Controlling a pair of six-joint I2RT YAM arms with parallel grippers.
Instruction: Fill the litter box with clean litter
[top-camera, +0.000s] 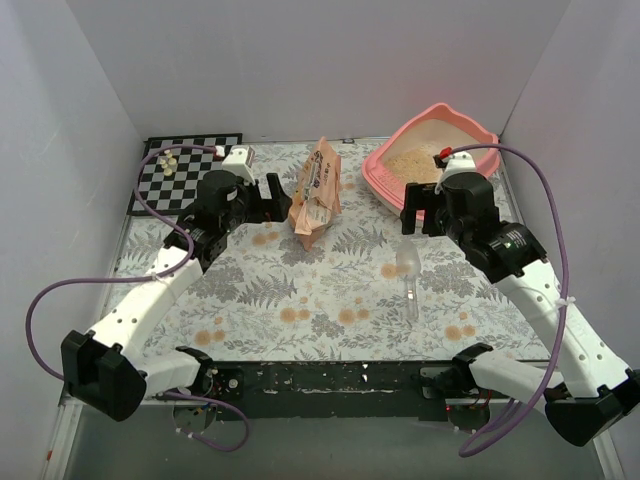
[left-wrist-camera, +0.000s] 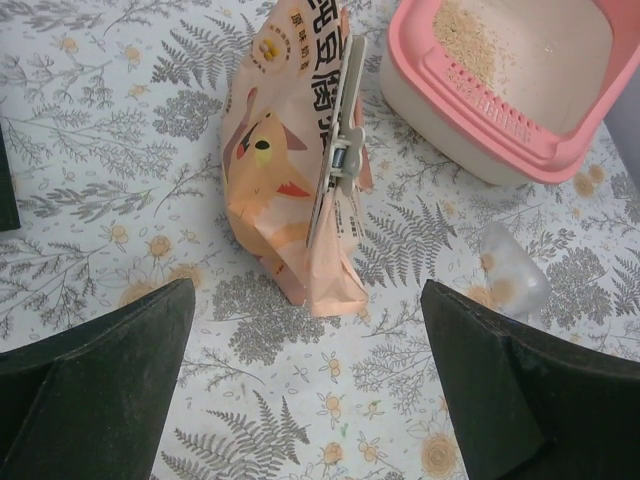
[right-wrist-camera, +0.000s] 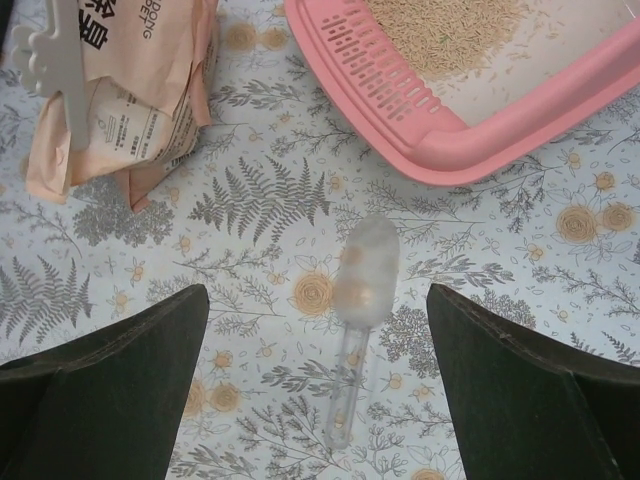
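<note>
The pink litter box (top-camera: 385, 172) stands at the back right with a pile of beige clean litter (top-camera: 415, 162) inside; it also shows in the left wrist view (left-wrist-camera: 520, 135) and the right wrist view (right-wrist-camera: 450, 140). An orange-peach printed bag (top-camera: 316, 190) stands upright, clipped shut, mid-table. A clear plastic scoop (top-camera: 408, 270) lies empty on the cloth, below my right gripper (right-wrist-camera: 318, 300), which is open above it. My left gripper (left-wrist-camera: 308, 300) is open and empty, just left of the bag (left-wrist-camera: 290, 190).
A black-and-white chessboard (top-camera: 200, 155) with a few pale pieces lies at the back left. White walls enclose the table on three sides. The floral tablecloth (top-camera: 300, 290) covers the table.
</note>
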